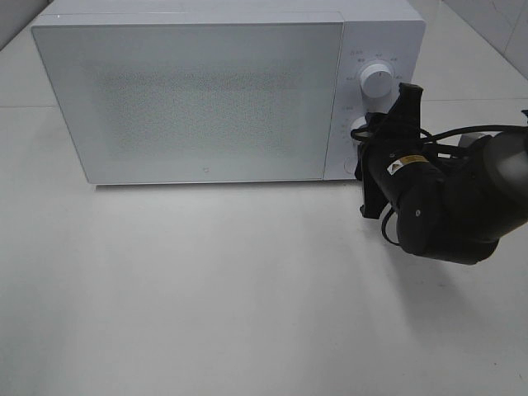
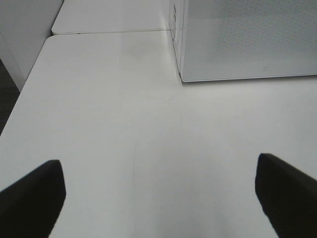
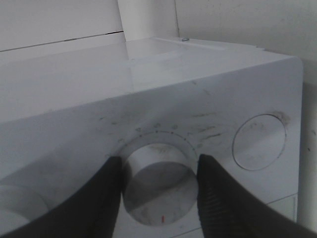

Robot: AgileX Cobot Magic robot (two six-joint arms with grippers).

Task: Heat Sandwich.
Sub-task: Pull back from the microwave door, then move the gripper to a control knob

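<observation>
The sandwich is out of view. The white microwave (image 1: 190, 99) stands at the back of the table with its frosted door closed. My right gripper (image 1: 363, 142) reaches the control panel on the microwave's right side. In the right wrist view the right gripper (image 3: 159, 166) is shut on the lower knob (image 3: 158, 191), with one dark finger (image 3: 99, 198) pressed against each side of it. The left gripper (image 2: 158, 191) is open over bare tabletop, with nothing between its fingers (image 2: 29, 198), and the exterior view does not show it.
An upper knob (image 1: 377, 81) sits above the gripped one, and a flat round button (image 3: 259, 142) lies on its other side. The microwave's front left corner (image 2: 181, 74) is ahead of the left gripper. The white table (image 1: 206, 289) stretches in front of the microwave.
</observation>
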